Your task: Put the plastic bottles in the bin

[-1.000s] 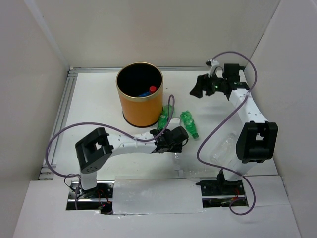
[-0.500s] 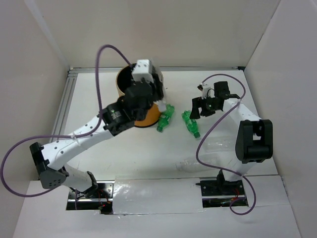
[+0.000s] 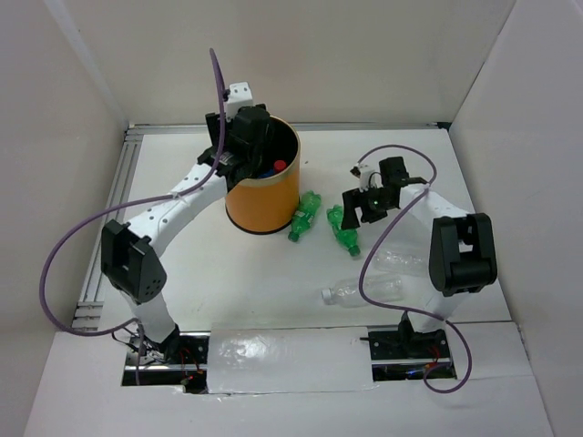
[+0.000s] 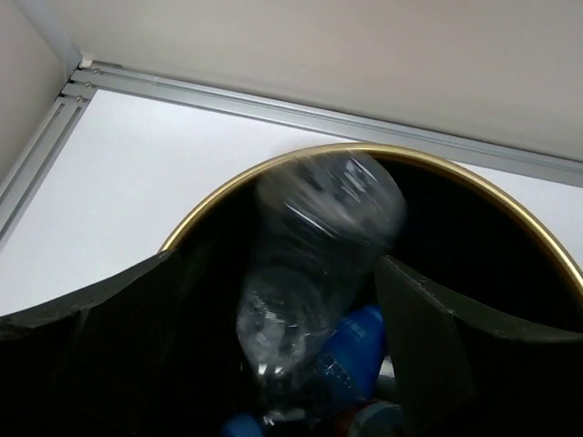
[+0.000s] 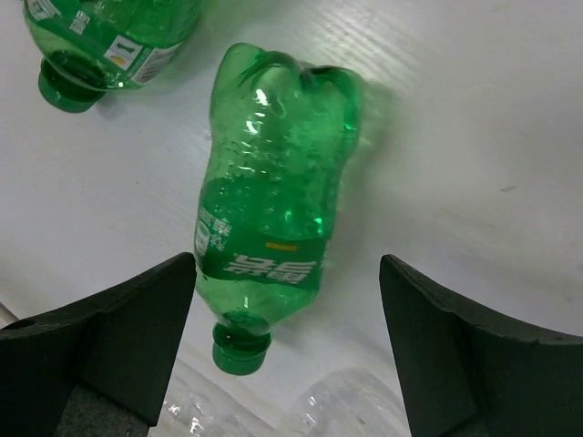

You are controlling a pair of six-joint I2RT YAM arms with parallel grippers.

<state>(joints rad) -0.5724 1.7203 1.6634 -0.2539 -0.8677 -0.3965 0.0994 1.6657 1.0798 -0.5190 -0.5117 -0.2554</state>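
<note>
Now left gripper [image 4: 278, 264], open, drops a clear bottle [image 4: 319, 228] into the bin [image 4: 510, 205]; right gripper [image 5: 287, 264], open, should clamp the green bottle [image 5: 273, 182].

In the left wrist view a clear bottle [image 4: 319, 255] in the bin [image 4: 510, 205] is just a blur, so its cap and label cannot be told. It hides most of a blue bottle [image 4: 360, 341] under it. The dark fingers [image 4: 428, 337] cover the bin's near rim. In the right wrist view 1 green bottle [image 5: 109, 36] is cut off by the top edge, and clear plastic [image 5: 342, 405] at the bottom edge shows too little to count
</note>
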